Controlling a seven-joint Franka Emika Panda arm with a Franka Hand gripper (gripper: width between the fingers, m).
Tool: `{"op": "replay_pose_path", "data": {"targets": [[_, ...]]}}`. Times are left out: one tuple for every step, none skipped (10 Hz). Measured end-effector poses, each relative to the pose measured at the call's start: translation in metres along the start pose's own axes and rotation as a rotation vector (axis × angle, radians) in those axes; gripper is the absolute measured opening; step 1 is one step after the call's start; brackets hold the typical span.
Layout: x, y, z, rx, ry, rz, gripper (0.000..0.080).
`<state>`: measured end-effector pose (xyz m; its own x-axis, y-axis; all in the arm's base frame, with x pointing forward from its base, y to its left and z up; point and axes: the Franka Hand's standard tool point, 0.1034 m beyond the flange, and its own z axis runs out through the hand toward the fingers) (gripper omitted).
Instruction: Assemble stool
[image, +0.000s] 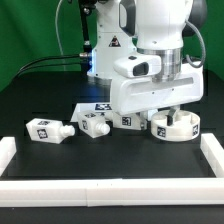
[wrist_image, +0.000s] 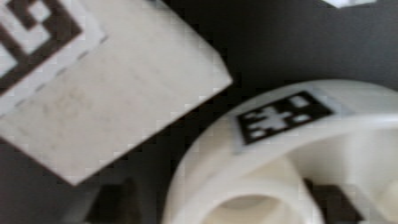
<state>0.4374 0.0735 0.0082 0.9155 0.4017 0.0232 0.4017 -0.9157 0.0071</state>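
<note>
The round white seat (image: 176, 127) lies on the black table at the exterior view's right. My gripper (image: 172, 112) is lowered right onto it. In the wrist view the seat (wrist_image: 267, 150) with its square tag fills the near part. My gripper (wrist_image: 222, 205) straddles a section of the seat with a socket. The dark fingers (wrist_image: 118, 200) stand wide apart and a dark gap shows beside one of them, so the jaws look open. A tagged white leg (wrist_image: 107, 95) lies close beside the seat. Three legs (image: 48, 129), (image: 95, 123), (image: 128, 120) lie in a row left of the seat.
The marker board (image: 100, 105) lies flat behind the legs. White border rails run along the left (image: 8, 150), front (image: 110, 190) and right (image: 213, 155) of the work area. Cables and the arm's base stand at the back.
</note>
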Motion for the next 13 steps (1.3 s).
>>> {"op": "replay_pose_path", "data": {"targets": [[0.002, 0.002, -0.001, 0.000, -0.004, -0.003, 0.0328], [0.009, 0.014, -0.007, 0.001, -0.034, -0.010, 0.0328], [0.022, 0.033, -0.015, -0.002, -0.048, -0.003, 0.0328], [0.028, 0.050, -0.022, 0.006, -0.069, -0.011, 0.0328], [0.038, 0.061, -0.031, 0.011, -0.088, -0.019, 0.0328], [0.045, 0.067, -0.037, 0.013, -0.091, -0.033, 0.0328], [0.044, 0.066, -0.035, 0.012, -0.088, -0.034, 0.0328], [0.044, 0.065, -0.034, 0.013, -0.091, -0.034, 0.0328], [0.044, 0.065, -0.034, 0.014, -0.091, -0.034, 0.0328], [0.046, 0.066, -0.031, 0.015, -0.092, -0.012, 0.0328], [0.068, 0.074, -0.021, 0.017, -0.075, 0.092, 0.0328], [0.090, 0.072, -0.019, 0.011, -0.049, 0.227, 0.0328], [0.100, 0.065, -0.023, 0.005, -0.031, 0.289, 0.0328]]}}
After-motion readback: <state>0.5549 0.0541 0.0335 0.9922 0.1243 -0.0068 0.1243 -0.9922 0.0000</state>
